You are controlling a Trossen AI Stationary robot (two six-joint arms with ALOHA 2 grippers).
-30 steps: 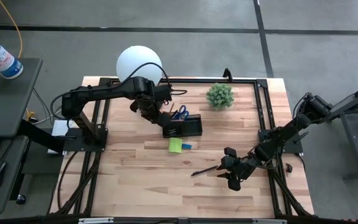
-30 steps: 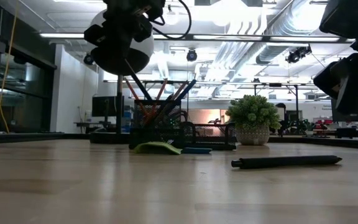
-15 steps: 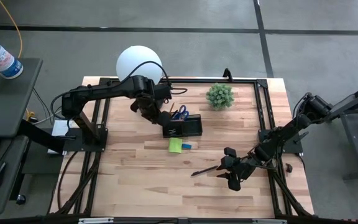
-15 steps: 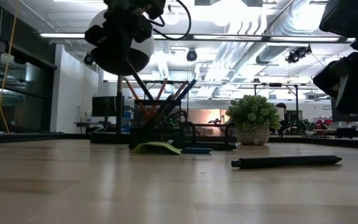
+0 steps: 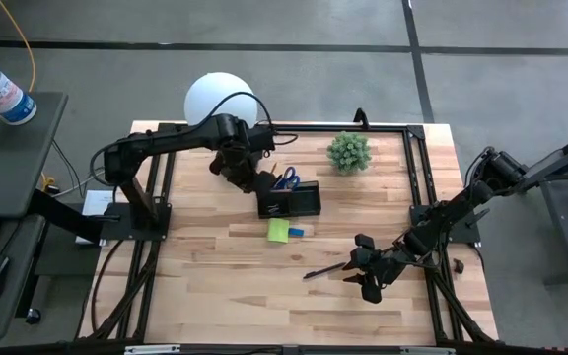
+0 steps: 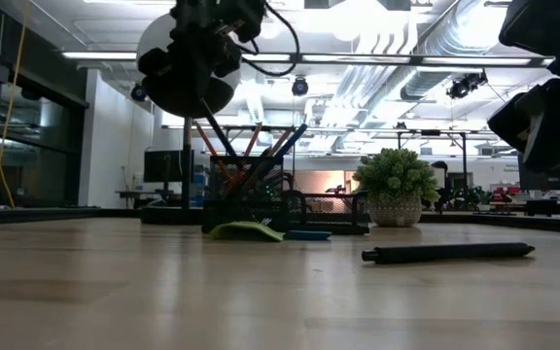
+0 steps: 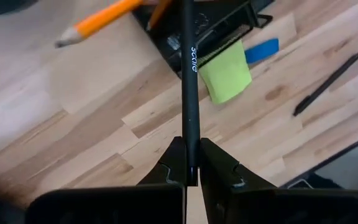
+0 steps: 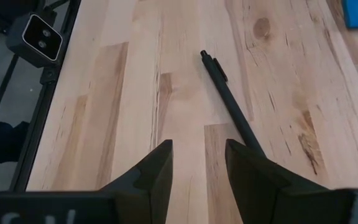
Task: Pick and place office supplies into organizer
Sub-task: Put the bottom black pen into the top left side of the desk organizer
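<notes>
My left gripper (image 7: 191, 167) pinches a black pen (image 7: 187, 81), its far end reaching into the organizer (image 5: 290, 200). My right gripper (image 8: 197, 158) hangs open above the table (image 5: 215, 286), another pen (image 8: 231, 104) lying just beyond its fingertips.

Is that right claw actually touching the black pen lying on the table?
Apart. In the right wrist view the right gripper is open and the black pen lies on the table beyond, outside its fingers.
</notes>
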